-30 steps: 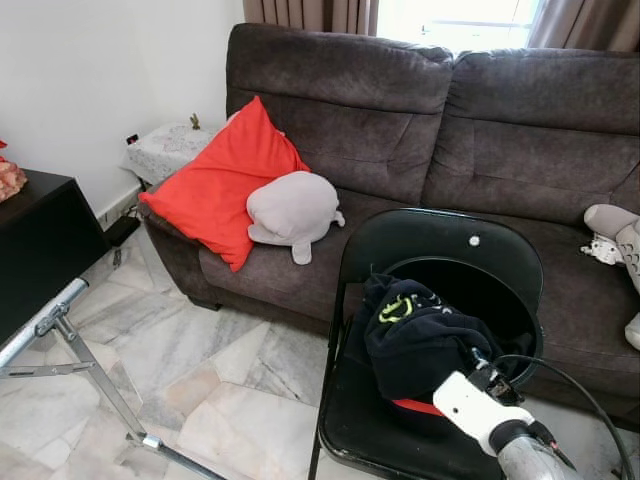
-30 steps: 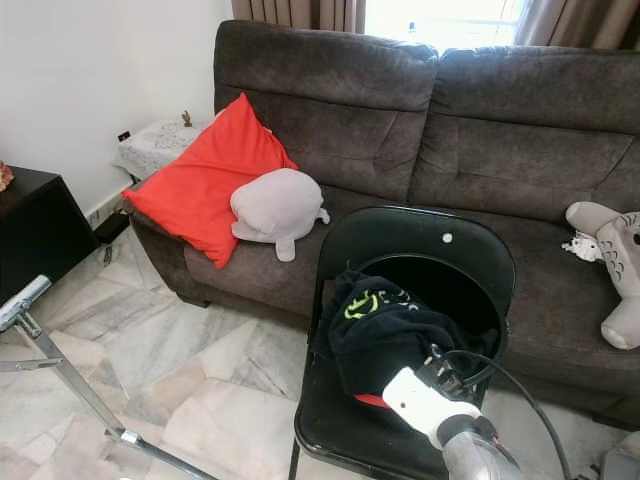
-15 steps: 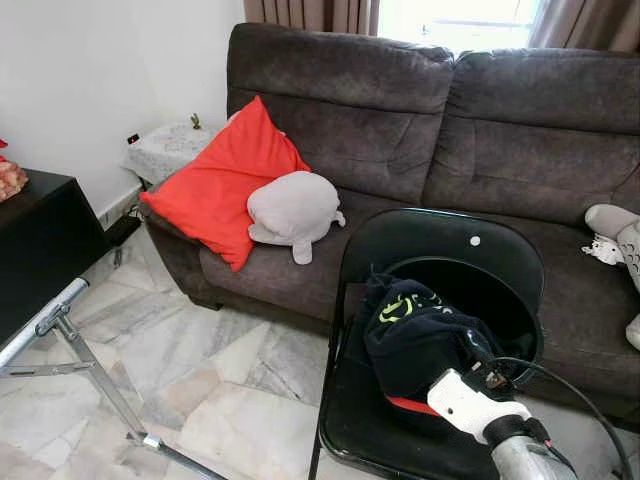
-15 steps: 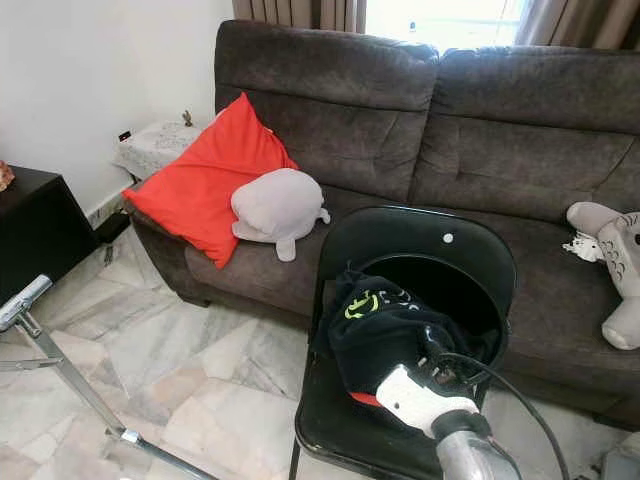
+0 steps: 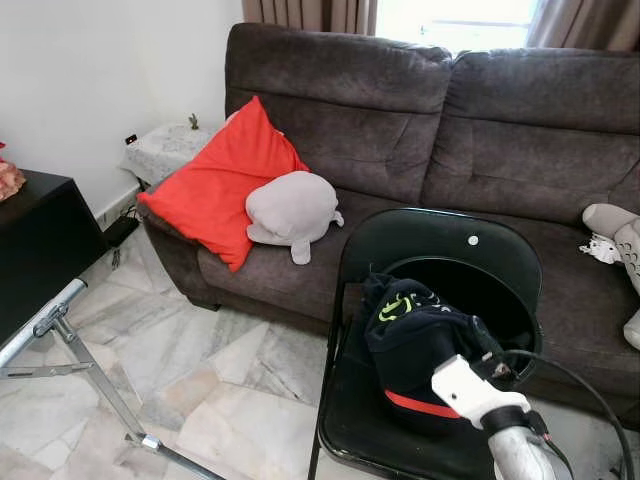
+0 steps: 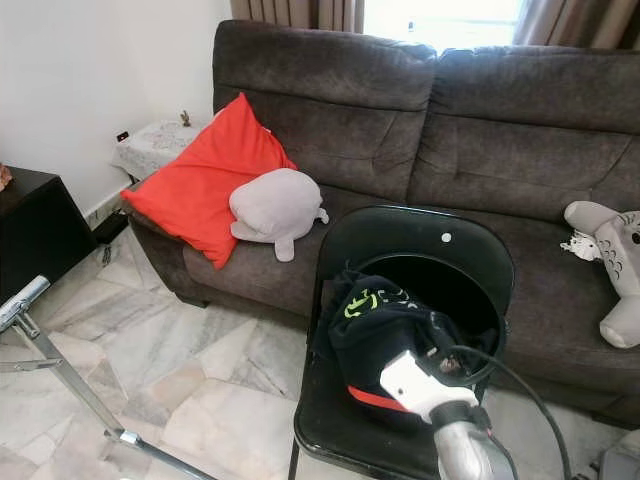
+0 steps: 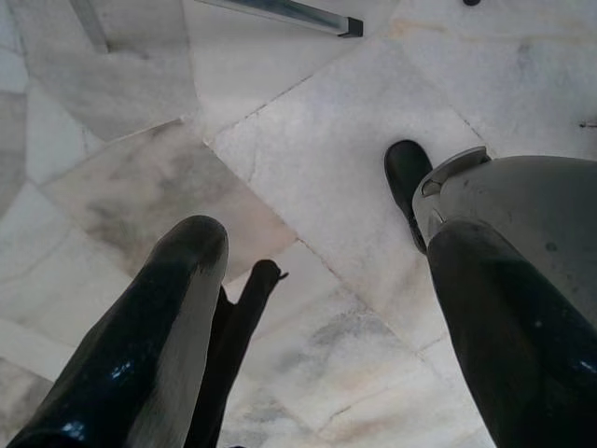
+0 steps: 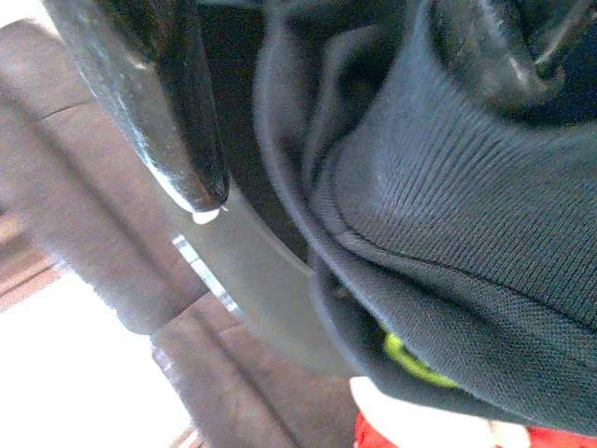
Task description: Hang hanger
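A dark navy garment [image 5: 420, 335] with a yellow-green logo lies draped over the rim of a black bin with a red stripe on the seat of a black folding chair [image 5: 440, 250]. My right arm [image 5: 470, 390] reaches into the garment from the front. In the right wrist view my right gripper [image 8: 345, 131] is open, its fingers [image 8: 149, 103] spread around a ribbed fold of the garment [image 8: 438, 215], with the chair back behind. No hanger can be made out. My left gripper [image 7: 322, 243] hangs open over the marble floor.
Behind the chair stands a brown sofa [image 5: 520, 110] holding a red cushion [image 5: 220, 180], a grey plush [image 5: 292, 208] and another plush [image 5: 620, 235] at the right. A black cabinet [image 5: 35, 240] and a metal stand [image 5: 80, 360] are at the left, with marble floor [image 5: 220, 370] between.
My right wrist has shifted slightly up and toward the garment. More of the bin's red stripe shows now. The chair and sofa stay where they were.
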`<state>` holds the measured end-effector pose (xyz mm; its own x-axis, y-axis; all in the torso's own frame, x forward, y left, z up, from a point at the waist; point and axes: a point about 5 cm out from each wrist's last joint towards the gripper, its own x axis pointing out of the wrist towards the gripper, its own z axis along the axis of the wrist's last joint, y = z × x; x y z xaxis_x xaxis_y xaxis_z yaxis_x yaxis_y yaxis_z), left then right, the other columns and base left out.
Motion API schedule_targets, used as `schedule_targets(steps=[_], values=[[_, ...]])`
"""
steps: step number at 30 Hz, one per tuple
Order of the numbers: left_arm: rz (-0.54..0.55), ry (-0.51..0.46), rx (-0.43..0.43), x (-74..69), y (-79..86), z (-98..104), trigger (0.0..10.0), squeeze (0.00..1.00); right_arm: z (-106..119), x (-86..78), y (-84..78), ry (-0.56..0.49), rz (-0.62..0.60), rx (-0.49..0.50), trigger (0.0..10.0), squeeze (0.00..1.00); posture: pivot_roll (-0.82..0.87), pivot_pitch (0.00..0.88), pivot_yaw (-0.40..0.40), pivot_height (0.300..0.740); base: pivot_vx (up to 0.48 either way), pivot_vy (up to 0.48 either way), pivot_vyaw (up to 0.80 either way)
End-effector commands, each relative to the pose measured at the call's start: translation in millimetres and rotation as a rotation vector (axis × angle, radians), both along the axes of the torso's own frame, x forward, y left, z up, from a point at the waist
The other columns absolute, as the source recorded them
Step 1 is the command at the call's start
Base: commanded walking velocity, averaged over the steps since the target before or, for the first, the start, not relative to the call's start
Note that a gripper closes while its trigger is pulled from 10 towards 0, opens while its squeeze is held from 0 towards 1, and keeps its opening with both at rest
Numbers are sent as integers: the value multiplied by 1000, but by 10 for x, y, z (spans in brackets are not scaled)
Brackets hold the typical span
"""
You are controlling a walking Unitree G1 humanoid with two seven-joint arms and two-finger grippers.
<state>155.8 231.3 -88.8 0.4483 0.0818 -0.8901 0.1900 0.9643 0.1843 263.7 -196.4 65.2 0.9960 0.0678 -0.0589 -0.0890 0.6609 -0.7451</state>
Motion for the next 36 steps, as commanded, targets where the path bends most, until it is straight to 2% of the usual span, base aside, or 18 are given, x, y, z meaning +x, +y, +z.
schedule_targets(steps=[1,6,13,14,15,24,36], values=[[-4,11,13,-18,26,-2,10000,0,-7,22,-15,8,0,42,10000,0,-43,0,48,740,0,0,0],[-1,11,11,-18,23,-3,10000,0,-94,81,-13,51,26,28,10000,0,-39,0,47,740,0,0,0],[2,9,11,-17,24,-2,10000,0,-35,139,12,15,73,32,10000,0,-39,0,47,740,0,0,0],[3,9,11,-18,25,-2,10000,0,-35,140,15,17,82,14,5725,0,-35,0,42,740,0,0,0],[4,8,12,-18,26,-2,10000,0,-44,133,19,20,94,-12,0,0,-35,0,42,740,0,0,0],[3,9,10,-20,24,-3,10000,0,-68,71,31,10,117,-81,0,0,-35,0,39,740,0,0,0],[3,9,9,-22,22,-4,10000,0,-25,82,40,-19,88,-72,0,0,-35,0,39,740,0,0,0]])
